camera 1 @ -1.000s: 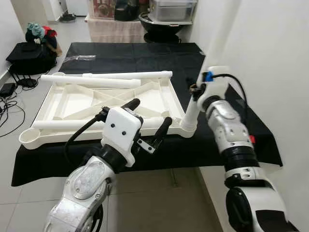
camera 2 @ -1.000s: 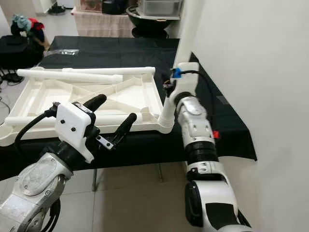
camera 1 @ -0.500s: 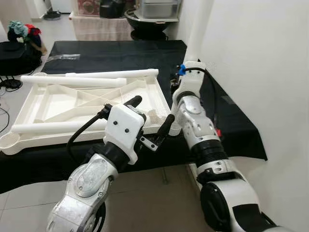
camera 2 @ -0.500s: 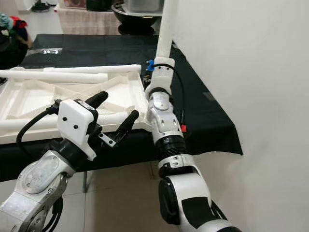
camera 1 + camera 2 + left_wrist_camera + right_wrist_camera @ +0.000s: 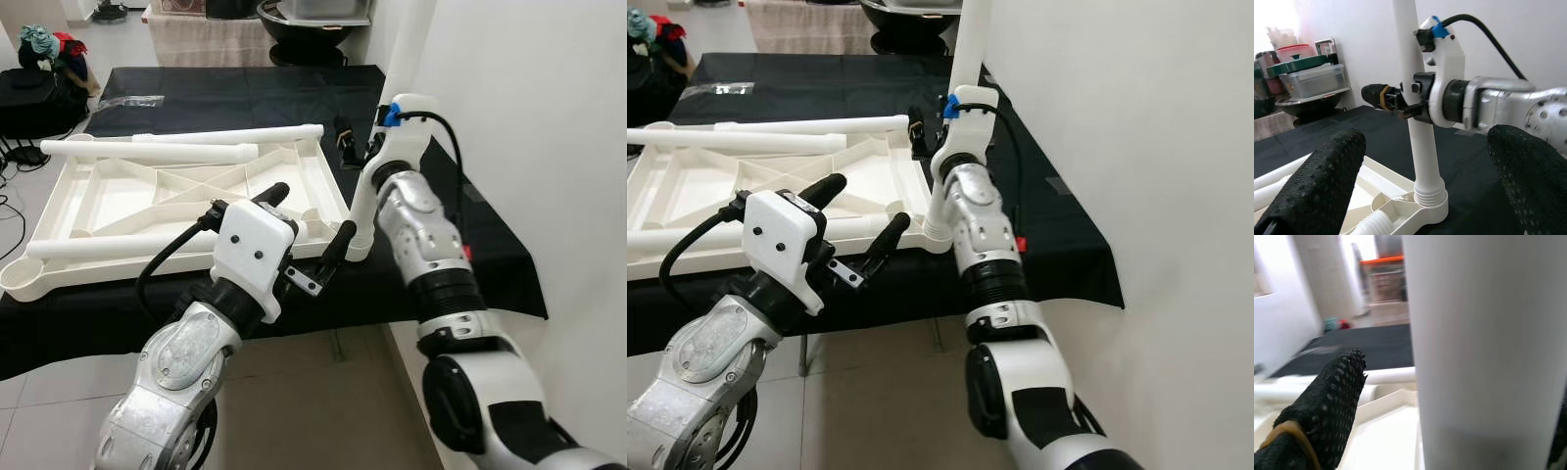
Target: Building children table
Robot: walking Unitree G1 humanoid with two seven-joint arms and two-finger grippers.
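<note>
The right pincer (image 5: 1400, 100) stands open around the upright white plastic tube leg (image 5: 363, 201) mid-shaft; it looks light, stiff, smooth and probably slippery. The left pincer (image 5: 309, 235) hovers spread wide near the upturned white plastic tabletop (image 5: 127, 206).

Saw a black cloth (image 5: 245, 98) spread under the left pincer (image 5: 313, 209). Far past it, spotted a black bowl (image 5: 294, 18), a clear box (image 5: 328, 8) and a black bag (image 5: 29, 98) on the floor (image 5: 323, 411).
</note>
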